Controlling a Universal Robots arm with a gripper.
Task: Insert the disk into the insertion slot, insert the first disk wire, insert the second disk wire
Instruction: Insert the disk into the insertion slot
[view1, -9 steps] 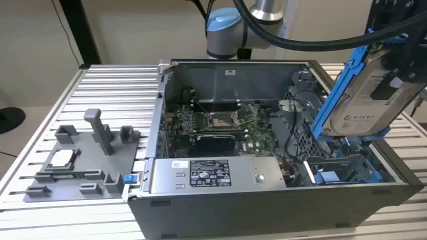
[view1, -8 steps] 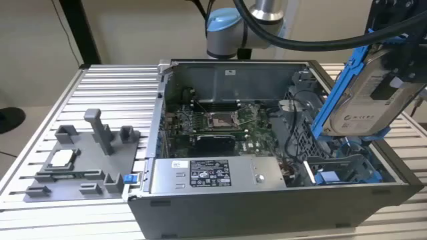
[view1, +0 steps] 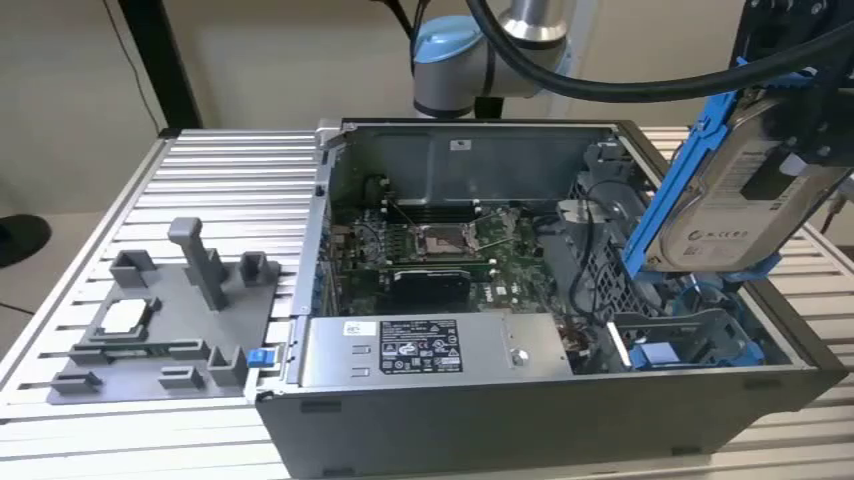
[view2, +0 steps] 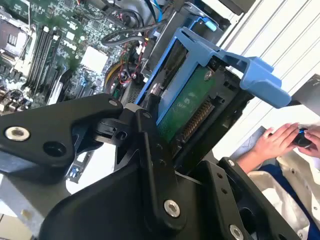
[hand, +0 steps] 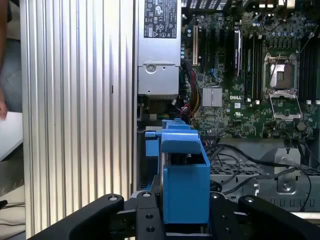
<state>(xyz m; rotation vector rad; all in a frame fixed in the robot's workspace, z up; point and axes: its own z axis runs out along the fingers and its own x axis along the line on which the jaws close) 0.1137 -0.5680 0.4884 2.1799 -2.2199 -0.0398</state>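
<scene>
We see a ribbed aluminium table (view1: 220, 175) carrying an open computer case (view1: 534, 425) and, just beside it toward the exterior view's left, a grey plastic fixture plate (view1: 147, 340) with upright posts.

Between the black jaws of the gripper (hand: 182, 219), the disk (view1: 737, 195) was silver-grey with a white label, framed bright blue. Beyond the jaws the motherboard (hand: 235, 100) was green, the power-supply box (view1: 407, 352) grey, its sticker seemingly black-and-white, the table (hand: 75, 100) ribbed silver.

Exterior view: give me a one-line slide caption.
Gripper holds the disk nearly upright above the insertion slot of the open computer case.
</scene>
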